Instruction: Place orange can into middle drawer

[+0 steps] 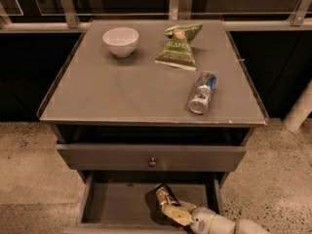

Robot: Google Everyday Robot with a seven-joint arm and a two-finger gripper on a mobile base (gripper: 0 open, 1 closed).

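The orange can (164, 195) lies tilted inside the open middle drawer (117, 204), right of the drawer's centre, with its far end pointing towards the back. My gripper (174, 212) reaches into the drawer from the lower right. Its yellowish fingers (178, 216) are open around the can's near end. The white wrist (209, 222) sits over the drawer's front right corner. The can's near end is hidden by the fingers.
Above the open drawer is a grey drawer front with a small dark knob (152, 162). On the cabinet top stand a white bowl (120, 41), a green chip bag (179, 45) and a silver and blue can (202, 92) lying on its side. A white post (300, 111) stands at right.
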